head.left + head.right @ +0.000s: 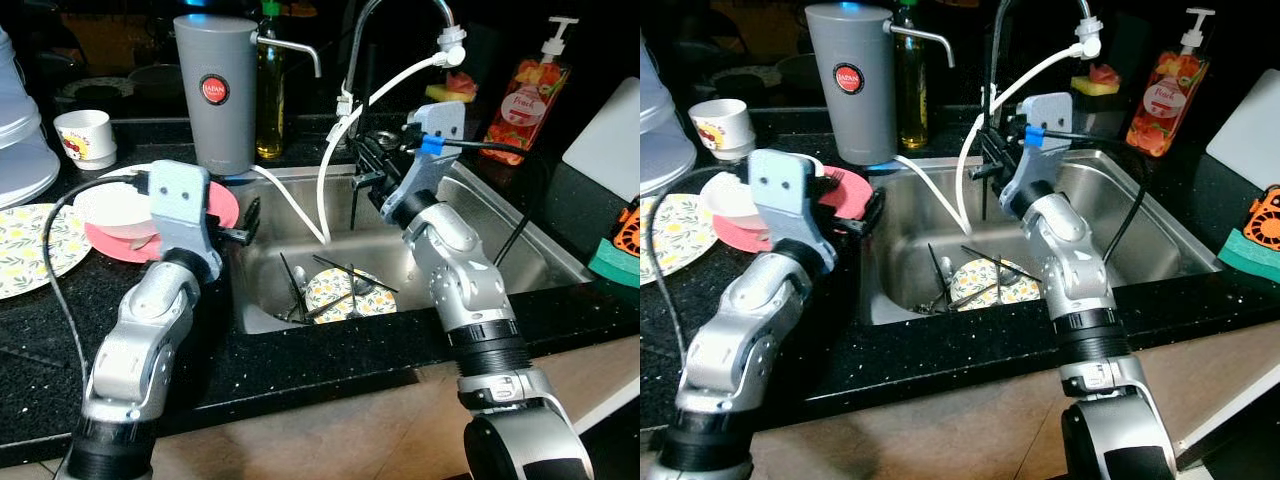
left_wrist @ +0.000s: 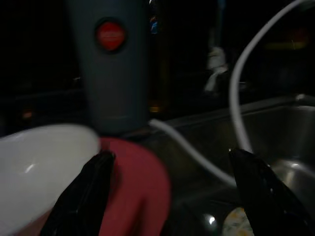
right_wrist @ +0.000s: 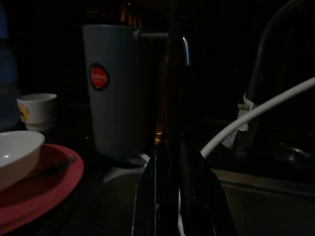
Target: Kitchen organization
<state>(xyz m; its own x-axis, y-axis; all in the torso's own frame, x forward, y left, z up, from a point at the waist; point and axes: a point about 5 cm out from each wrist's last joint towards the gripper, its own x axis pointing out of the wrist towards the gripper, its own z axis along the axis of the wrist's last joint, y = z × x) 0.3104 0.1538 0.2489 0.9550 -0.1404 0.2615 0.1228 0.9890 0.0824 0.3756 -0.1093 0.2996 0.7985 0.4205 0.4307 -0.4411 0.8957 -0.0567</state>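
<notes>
1. Right gripper (image 3: 179, 196) above the stainless steel sink (image 1: 520, 235), jaws pinched on a thin black chopstick (image 3: 173, 73) standing upright.
2. Left gripper (image 2: 172, 196) spread wide, round pink plate (image 2: 142, 182) and glossy white bowl (image 2: 39, 167) at one finger.
3. Flowered round plate (image 1: 335, 292) in the basin, well below.

White hose (image 1: 330, 150) and grey dispenser (image 1: 213, 90) crowd my path upper centre; sink basin's (image 1: 520, 250) right half lies open.
</notes>
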